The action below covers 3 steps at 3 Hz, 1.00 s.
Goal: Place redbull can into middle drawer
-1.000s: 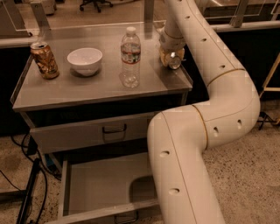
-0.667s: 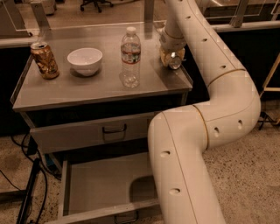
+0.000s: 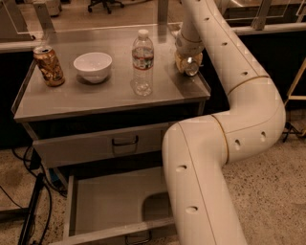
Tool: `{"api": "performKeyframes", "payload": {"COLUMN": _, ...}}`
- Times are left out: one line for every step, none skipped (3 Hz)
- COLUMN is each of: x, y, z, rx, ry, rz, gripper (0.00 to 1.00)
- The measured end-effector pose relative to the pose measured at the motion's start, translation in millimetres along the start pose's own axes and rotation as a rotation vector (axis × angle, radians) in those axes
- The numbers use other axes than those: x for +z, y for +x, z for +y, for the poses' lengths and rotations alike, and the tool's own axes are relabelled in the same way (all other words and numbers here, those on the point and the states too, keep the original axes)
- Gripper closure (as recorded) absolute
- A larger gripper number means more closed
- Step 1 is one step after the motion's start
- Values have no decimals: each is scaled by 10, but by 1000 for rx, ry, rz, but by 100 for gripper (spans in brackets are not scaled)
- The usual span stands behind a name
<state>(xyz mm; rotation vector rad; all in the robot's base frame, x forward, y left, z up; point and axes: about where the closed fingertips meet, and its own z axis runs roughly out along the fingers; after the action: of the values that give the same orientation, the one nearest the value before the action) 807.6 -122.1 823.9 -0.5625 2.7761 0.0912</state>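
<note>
At the counter's (image 3: 95, 98) right rear, the gripper (image 3: 188, 64) may hold the can, I cannot tell, with the open drawer (image 3: 110, 201) below and forward.

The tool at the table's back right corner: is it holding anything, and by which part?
It cannot be told. The tool sits low over the table top, and its own body hides whatever it may hold.

Around a grey metal cabinet (image 3: 91, 103), a speckled floor (image 3: 272, 191) is seen under dim light, with black cables (image 3: 34, 215) laid at its left foot and a wheeled chair base (image 3: 103, 5) set behind it.
</note>
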Motion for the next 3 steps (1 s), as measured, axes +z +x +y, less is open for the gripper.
{"api": "performKeyframes", "payload": {"x": -192, "y": -76, "z": 2, "rx": 3, "ry": -27, "rz": -63, "gripper": 100}}
{"api": "performKeyframes", "payload": {"x": -580, "y": -113, "z": -25, "rx": -4, "ry": -44, "rz": -135, "gripper": 100}}
{"api": "performKeyframes", "payload": {"x": -833, "y": -173, "z": -6, "rx": -23, "ry": -36, "rz": -180, "gripper": 100}}
